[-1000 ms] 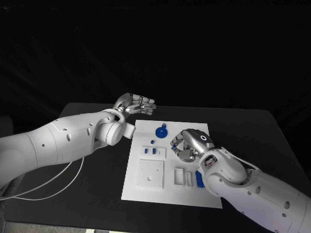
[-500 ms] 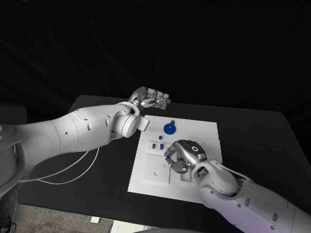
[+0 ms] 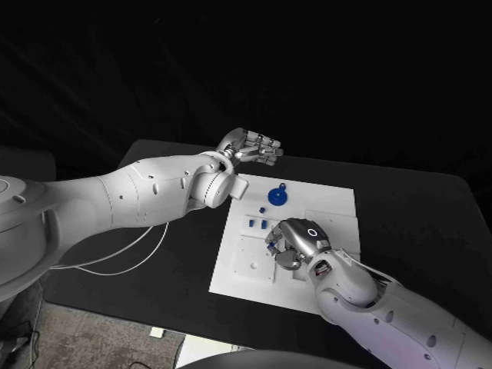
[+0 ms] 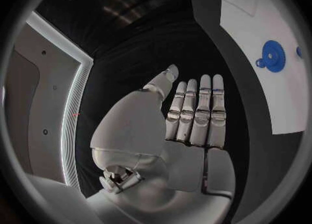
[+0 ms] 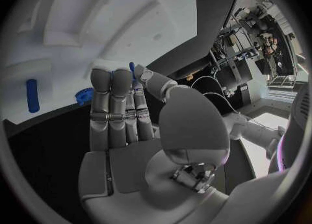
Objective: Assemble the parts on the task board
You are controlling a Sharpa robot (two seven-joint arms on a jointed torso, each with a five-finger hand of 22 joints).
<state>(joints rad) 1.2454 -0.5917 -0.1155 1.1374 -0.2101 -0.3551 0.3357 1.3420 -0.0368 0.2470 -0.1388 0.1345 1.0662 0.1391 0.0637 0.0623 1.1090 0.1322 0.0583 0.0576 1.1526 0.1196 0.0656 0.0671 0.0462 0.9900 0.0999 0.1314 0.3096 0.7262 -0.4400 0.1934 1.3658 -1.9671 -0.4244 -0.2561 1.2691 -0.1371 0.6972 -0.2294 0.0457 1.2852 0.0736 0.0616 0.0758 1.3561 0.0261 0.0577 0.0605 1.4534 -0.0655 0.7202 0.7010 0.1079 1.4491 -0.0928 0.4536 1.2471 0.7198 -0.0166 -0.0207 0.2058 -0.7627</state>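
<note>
Over the task board (image 3: 329, 201) the right hand (image 3: 291, 243) has slid from right of its middle toward the near left, pinching a small blue part (image 5: 132, 69); insertion looks close. Beyond the far edge, by the blue gear (image 3: 277, 197), the left hand (image 3: 250, 147) hovers, fingers straight, empty.

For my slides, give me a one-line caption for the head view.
Right hand hovers low over the white task board near the blue gear, while the left hand waits beyond the board's far edge.
</note>
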